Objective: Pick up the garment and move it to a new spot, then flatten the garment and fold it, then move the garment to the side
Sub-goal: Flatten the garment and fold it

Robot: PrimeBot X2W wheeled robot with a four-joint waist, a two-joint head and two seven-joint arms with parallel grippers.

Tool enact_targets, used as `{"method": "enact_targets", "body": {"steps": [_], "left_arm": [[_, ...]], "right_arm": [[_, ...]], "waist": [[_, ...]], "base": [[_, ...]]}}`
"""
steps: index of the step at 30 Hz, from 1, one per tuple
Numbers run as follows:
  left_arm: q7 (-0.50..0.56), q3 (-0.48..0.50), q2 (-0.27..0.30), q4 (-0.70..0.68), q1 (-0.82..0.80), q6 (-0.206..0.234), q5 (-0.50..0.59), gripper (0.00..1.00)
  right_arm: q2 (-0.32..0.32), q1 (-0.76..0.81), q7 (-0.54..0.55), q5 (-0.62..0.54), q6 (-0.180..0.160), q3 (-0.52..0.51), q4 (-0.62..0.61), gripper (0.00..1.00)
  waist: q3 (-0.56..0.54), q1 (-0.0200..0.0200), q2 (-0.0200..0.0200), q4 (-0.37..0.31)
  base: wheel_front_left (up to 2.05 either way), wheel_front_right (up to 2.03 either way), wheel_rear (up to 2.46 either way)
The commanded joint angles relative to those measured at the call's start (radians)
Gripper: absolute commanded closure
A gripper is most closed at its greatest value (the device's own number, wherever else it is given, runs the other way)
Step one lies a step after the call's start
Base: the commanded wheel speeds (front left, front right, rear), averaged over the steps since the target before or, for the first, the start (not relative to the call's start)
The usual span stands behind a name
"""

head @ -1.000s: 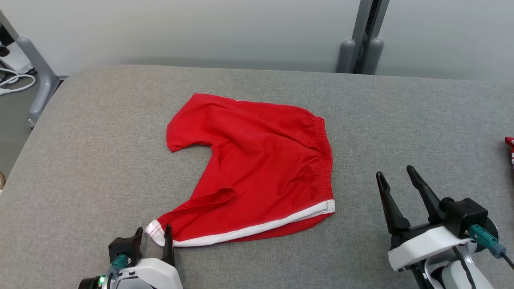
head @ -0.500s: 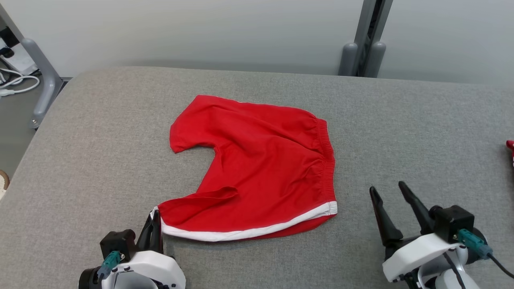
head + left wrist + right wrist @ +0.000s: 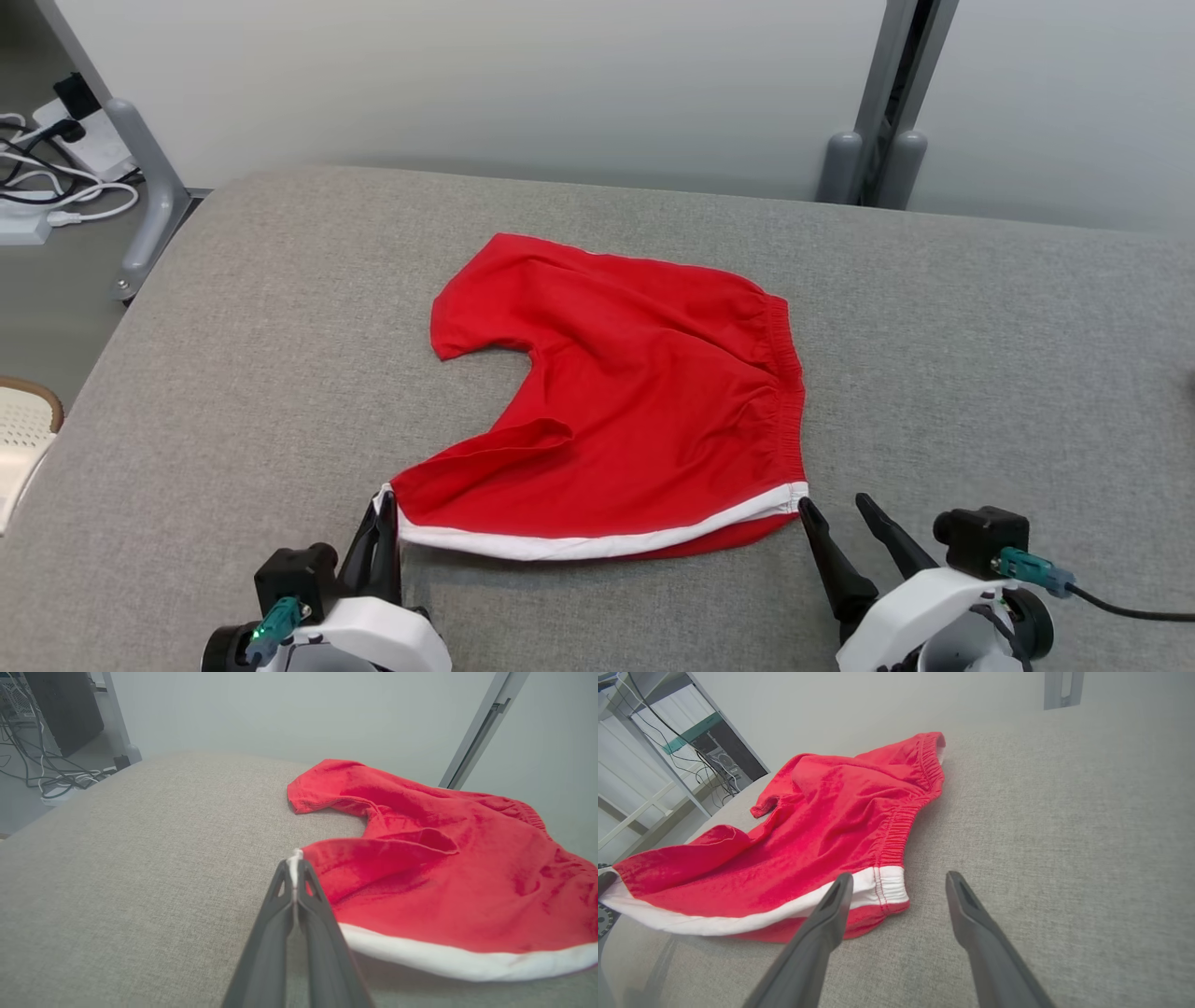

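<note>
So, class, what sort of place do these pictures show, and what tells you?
Probably a robotics lab or test room: red shorts on a grey padded table, bare metal frame posts against a plain wall, and loose cables on the floor.

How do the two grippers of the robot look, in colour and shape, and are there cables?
Both the left gripper and the right gripper have two long, dark, tapering fingers on a white rounded shell. Each carries a black block with a teal plug; a black cable leaves the right one.
</note>
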Motion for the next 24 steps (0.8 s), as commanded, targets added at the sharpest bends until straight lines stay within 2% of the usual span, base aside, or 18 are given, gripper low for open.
{"method": "enact_targets", "body": {"steps": [1,16,17,19,21,24], "left_arm": [[-0.003,-0.003,0.006,-0.005,0.009,0.000,0.005,1.00],[0.008,-0.055,0.003,-0.004,-0.019,-0.004,0.002,1.00],[0.008,-0.056,0.003,-0.003,-0.022,-0.003,0.000,1.00],[0.007,-0.059,0.003,-0.003,-0.026,0.000,-0.004,1.00],[0.006,-0.060,0.002,-0.003,-0.028,0.002,-0.006,1.00],[0.005,-0.060,0.002,-0.002,-0.031,0.007,-0.009,1.00]], "right_arm": [[-0.008,-0.019,-0.005,-0.001,0.000,0.006,0.021,0.00],[-0.049,-0.111,-0.039,0.015,0.000,0.089,0.142,0.00],[-0.051,-0.114,-0.040,0.018,0.000,0.093,0.146,0.09],[-0.057,-0.121,-0.038,0.028,0.000,0.097,0.152,0.56],[-0.062,-0.124,-0.037,0.034,0.000,0.108,0.159,0.98],[-0.074,-0.127,-0.034,0.044,0.000,0.142,0.151,1.00]], "waist": [[0.001,0.0000,-0.0001,0.005],[0.026,0.0000,-0.0001,0.064],[0.028,0.0000,-0.0001,0.067],[0.031,0.0000,-0.0001,0.071],[0.034,0.0000,-0.0001,0.072],[0.036,0.0000,-0.0001,0.070]], "base": [[0.00,0.00,0.00],[0.00,0.00,0.00],[0.00,0.00,0.00],[0.00,0.00,0.00],[0.00,0.00,0.00],[0.00,0.00,0.00]]}}
